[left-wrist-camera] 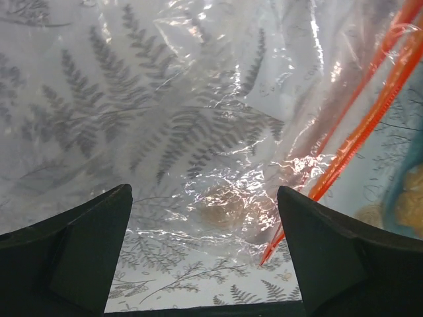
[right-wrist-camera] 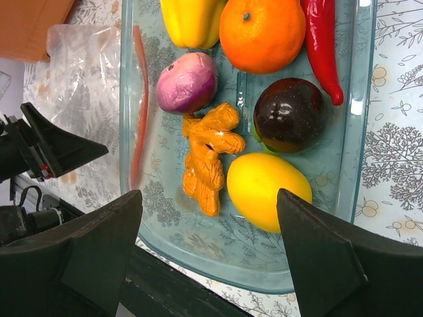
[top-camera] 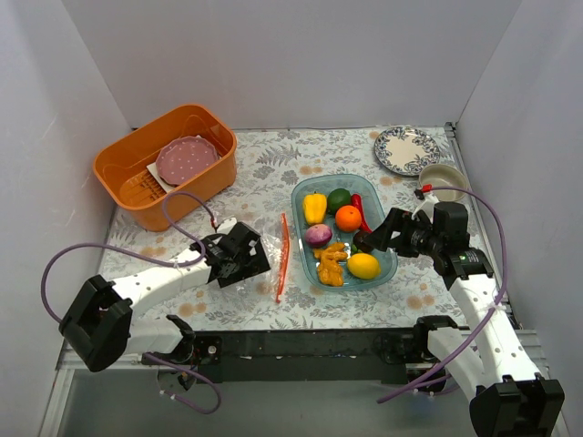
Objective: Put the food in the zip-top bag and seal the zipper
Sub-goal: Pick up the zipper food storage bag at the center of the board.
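Note:
The clear zip-top bag (top-camera: 260,269) lies flat on the fern-print cloth left of the blue tray (top-camera: 301,188), its orange-red zipper (top-camera: 282,258) beside the tray. My left gripper (top-camera: 255,258) is open and empty, low over the bag (left-wrist-camera: 198,132), with the zipper (left-wrist-camera: 363,125) to its right. The tray holds a yellow pepper (right-wrist-camera: 192,20), orange (right-wrist-camera: 263,33), red chili (right-wrist-camera: 322,46), purple onion (right-wrist-camera: 188,82), dark round fruit (right-wrist-camera: 289,114), ginger-like orange piece (right-wrist-camera: 208,158) and lemon (right-wrist-camera: 268,190). My right gripper (top-camera: 364,244) is open and empty above the lemon (top-camera: 363,266).
An orange basket (top-camera: 118,168) with a pink plate stands at the back left. A patterned plate (top-camera: 405,148) and a small bowl (top-camera: 442,177) sit at the back right. White walls enclose the table on three sides.

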`<state>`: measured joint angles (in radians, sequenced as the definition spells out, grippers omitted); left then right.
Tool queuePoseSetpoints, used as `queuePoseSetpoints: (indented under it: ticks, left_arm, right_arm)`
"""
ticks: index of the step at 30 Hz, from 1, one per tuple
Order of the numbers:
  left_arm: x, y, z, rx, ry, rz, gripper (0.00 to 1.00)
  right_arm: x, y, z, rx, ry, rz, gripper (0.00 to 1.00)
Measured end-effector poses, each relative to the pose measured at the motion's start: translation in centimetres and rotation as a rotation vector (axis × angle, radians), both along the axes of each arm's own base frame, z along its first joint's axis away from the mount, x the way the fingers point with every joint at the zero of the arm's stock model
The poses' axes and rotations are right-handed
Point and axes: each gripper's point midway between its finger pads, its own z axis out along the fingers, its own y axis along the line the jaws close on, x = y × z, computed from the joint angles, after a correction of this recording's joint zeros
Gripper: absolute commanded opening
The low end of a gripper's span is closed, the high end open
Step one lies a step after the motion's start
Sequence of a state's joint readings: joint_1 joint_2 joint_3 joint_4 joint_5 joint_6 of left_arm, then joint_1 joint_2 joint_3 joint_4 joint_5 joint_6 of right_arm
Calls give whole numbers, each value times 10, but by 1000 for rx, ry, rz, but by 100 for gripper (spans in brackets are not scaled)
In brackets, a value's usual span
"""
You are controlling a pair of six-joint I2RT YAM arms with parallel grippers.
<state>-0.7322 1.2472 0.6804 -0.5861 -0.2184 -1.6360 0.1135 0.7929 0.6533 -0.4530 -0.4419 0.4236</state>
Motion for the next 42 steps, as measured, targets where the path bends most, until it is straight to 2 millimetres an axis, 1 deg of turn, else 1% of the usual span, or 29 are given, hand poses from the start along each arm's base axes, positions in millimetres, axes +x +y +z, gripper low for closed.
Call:
queuePoseSetpoints:
  ticks: [2,4,7,9,10,13,15,17,19,20,21,23,25,27,29,31,33,34,36,42]
  left_arm:
    - [-8,11,-5,23,16,30,92]
    - [-14,20,-5,36,21,56,91]
    - [-17,27,2,38,7,80,89]
    - [-16,27,11,22,-20,74,88]
    - [-15,26,17,11,-38,63,87]
    - [-1,14,47,-33,-121,10,84]
    - [14,-2,74,-77,-194,-47,84]
    - [26,-17,95,-104,-256,-104,84]
    - [35,-29,103,-101,-287,-153,83]
    - [37,-36,101,-88,-292,-182,78]
    - [38,-41,97,-72,-287,-209,75]
    - [36,-52,81,-26,-264,-271,70]
    - [28,-60,63,26,-230,-330,69]
    - [22,-65,50,70,-210,-374,68]
    - [17,-68,42,93,-198,-401,63]
    - [13,-72,37,112,-197,-424,62]
    - [11,-75,33,127,-197,-438,60]
    - [10,-76,31,134,-198,-440,54]
    - [10,-76,23,160,-188,-442,49]
    - [10,-67,-6,253,-136,-412,49]
  right_arm:
    - [0,0,0,2,1,2,89]
    - [0,1,-1,3,5,4,89]
    - [1,1,-2,3,11,6,89]
    - [1,1,-2,3,12,6,89]
    - [1,1,-2,3,12,6,89]
    - [1,1,-3,2,12,7,89]
    - [1,1,-3,1,11,7,89]
    - [1,1,-3,1,11,7,89]
    - [1,1,-4,1,12,7,89]
    - [1,1,-4,1,12,7,89]
    - [1,1,-4,1,12,7,89]
    - [1,1,-4,0,13,6,89]
    - [0,1,-5,0,16,7,89]
    - [0,1,-6,-2,19,6,89]
    - [0,1,-6,-2,19,6,89]
    - [0,1,-6,-2,20,7,89]
    - [0,1,-7,-2,23,7,89]
    - [0,1,-7,-2,24,7,88]
    - [0,1,-8,-2,26,7,88]
    - [0,1,-9,-3,31,6,88]
